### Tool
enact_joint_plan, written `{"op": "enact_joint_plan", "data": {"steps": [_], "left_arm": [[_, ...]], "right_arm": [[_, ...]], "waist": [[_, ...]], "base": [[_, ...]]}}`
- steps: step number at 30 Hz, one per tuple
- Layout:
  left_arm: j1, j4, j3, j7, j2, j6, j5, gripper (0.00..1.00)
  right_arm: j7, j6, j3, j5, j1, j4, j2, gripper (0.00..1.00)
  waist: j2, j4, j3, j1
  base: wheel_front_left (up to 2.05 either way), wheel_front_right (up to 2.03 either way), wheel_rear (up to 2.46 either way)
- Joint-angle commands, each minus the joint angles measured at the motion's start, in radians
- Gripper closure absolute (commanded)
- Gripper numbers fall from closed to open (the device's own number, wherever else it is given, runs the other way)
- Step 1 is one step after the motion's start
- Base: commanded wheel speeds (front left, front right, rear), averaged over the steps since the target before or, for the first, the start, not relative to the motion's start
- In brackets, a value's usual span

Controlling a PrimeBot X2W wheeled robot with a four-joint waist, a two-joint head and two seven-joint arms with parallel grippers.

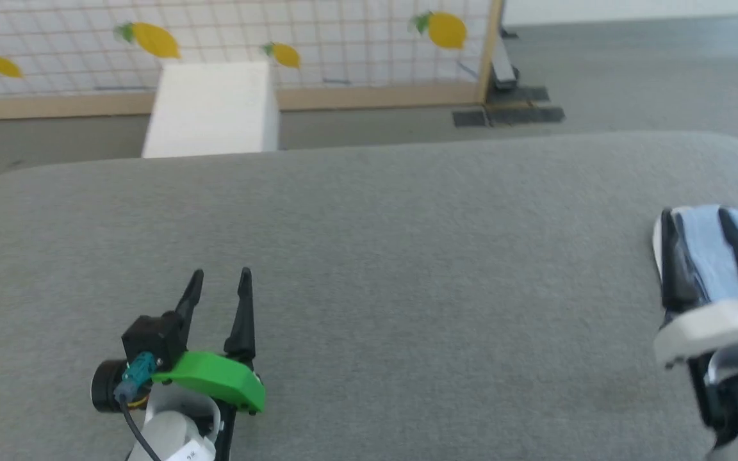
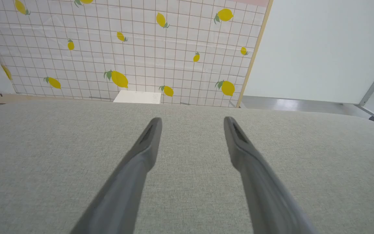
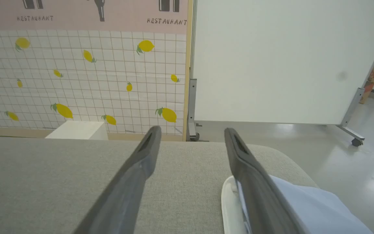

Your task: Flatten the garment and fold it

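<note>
A light blue garment (image 1: 705, 256) on a white tray (image 1: 656, 243) lies at the right end of a grey fabric-covered counter (image 1: 407, 256), partly cut off by the edge of the head view. The robot's right claw (image 1: 694, 214) is over it with its two dark fingers spread wide and nothing gripped between them. In the right wrist view, one finger of that claw (image 3: 192, 129) crosses the white edge (image 3: 229, 201) of the tray while the other is over bare grey fabric; neither finger touches the cloth.

Well apart from it, at the lower left of the head view, the left claw (image 1: 221, 272) is above the bare counter. Its fingers are also parted and hold nothing, as its own wrist view (image 2: 192, 119) confirms.

Beyond the counter's far edge stands a white box (image 1: 212, 109) on the grey floor (image 1: 631, 70), in front of a grid-patterned wall panel printed with yellow lemons (image 1: 343, 38). To the panel's right, the right wrist view shows a plain white board (image 3: 271, 65) on a wheeled metal frame.
</note>
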Motion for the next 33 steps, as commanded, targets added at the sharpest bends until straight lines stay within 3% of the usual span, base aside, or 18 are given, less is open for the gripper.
{"op": "enact_joint_plan", "data": {"steps": [1,12,23,24,33], "left_arm": [[0.015,0.006,0.0,-0.007,-0.003,-0.003,-0.005,0.0],[0.069,0.025,-0.003,-0.009,-0.008,-0.002,-0.006,0.0],[0.085,0.024,-0.01,-0.009,-0.02,-0.001,-0.004,0.0],[0.085,0.026,-0.011,-0.009,-0.02,-0.002,-0.005,1.0],[0.07,0.025,-0.006,-0.004,-0.013,0.0,-0.006,1.0]], "right_arm": [[-0.01,-0.002,0.01,0.017,0.037,-0.019,0.009,0.0],[-0.06,-0.002,0.092,0.02,0.22,-0.113,0.058,0.0],[-0.075,-0.002,0.115,0.064,0.248,-0.075,0.06,0.0],[-0.077,-0.002,0.115,0.066,0.247,-0.072,0.06,1.0],[-0.068,0.0,0.114,0.058,0.24,-0.074,0.058,1.0]], "waist": [[0.0,0.068,-0.068,0.0],[0.0,0.103,-0.101,0.0],[0.0,0.098,-0.105,0.0],[0.0,0.097,-0.105,0.0],[0.0,0.097,-0.105,0.0]], "base": [[0.0,0.0,0.0],[0.0,0.0,0.0],[0.0,0.0,0.0],[0.0,0.0,0.0],[0.0,0.0,0.0]]}}
